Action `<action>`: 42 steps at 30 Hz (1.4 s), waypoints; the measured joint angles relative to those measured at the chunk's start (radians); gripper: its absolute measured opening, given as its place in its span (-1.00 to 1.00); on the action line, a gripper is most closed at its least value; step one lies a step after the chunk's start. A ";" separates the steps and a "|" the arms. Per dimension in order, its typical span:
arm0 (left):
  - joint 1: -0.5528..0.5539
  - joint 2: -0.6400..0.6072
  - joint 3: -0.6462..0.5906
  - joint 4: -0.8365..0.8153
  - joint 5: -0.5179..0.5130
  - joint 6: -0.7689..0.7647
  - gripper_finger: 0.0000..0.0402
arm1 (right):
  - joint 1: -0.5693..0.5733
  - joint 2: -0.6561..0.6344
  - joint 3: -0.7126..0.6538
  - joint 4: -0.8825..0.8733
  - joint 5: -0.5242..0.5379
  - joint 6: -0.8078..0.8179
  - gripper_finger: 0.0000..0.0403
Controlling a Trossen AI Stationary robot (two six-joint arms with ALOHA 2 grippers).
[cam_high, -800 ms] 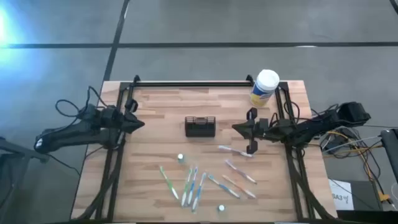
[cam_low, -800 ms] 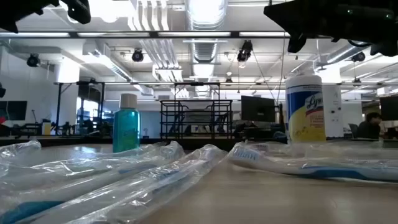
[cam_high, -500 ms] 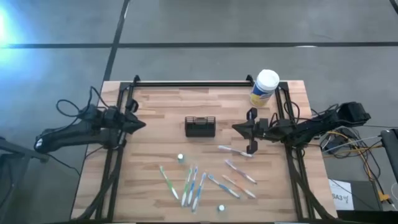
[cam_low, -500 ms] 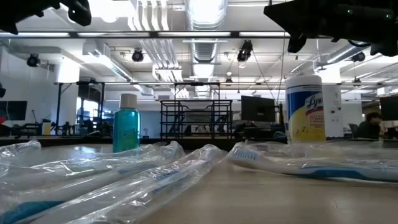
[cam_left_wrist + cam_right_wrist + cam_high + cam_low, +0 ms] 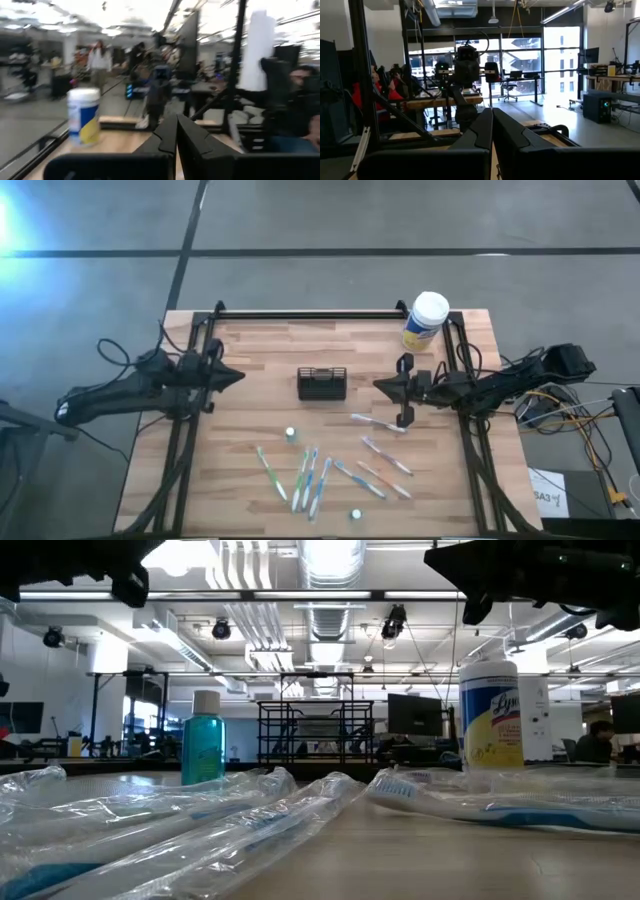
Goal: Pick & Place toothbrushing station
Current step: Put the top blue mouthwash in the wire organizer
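Observation:
The toothbrushing station (image 5: 322, 383), a small black wire-mesh caddy, stands on its base in the middle of the wooden table; in the low view the toothbrushing station (image 5: 315, 730) shows behind the wrapped brushes. My left gripper (image 5: 240, 375) hovers shut above the table's left side, pointing level toward the caddy. My right gripper (image 5: 378, 385) hovers shut right of the caddy, also level. In the wrist views, my left gripper (image 5: 176, 131) and my right gripper (image 5: 492, 125) show fingers pressed together with nothing between them.
Several wrapped toothbrushes (image 5: 310, 475) lie scattered on the near half of the table. A yellow canister with a white lid (image 5: 425, 322) stands at the far right corner. A small teal bottle (image 5: 203, 738) stands left of the caddy. A black frame rail (image 5: 310, 314) runs along the far edge.
My left gripper has moved toward the table's right, closer to the caddy, staying shut and level. Everything else has kept still.

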 joint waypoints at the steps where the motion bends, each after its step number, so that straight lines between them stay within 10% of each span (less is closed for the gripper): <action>1: 0.000 0.004 0.000 -0.013 -0.042 0.002 -0.95 | 0.000 0.000 0.000 0.000 -0.002 0.000 -0.96; 5: 0.000 0.029 0.002 -0.121 -0.249 0.123 -0.95 | 0.000 0.000 0.000 -0.030 -0.002 0.000 -0.96; 18: -0.002 0.167 0.104 -0.187 -0.383 0.016 -0.95 | 0.000 -0.001 0.000 -0.075 -0.002 -0.070 -0.96; 34: -0.191 0.752 0.734 -0.953 -0.417 -0.237 -0.93 | 0.000 -0.002 0.000 -0.082 -0.001 -0.105 -0.96; 42: -0.332 1.064 0.970 -1.108 -0.426 -0.315 -0.49 | 0.000 -0.002 0.000 -0.083 0.002 -0.120 -0.96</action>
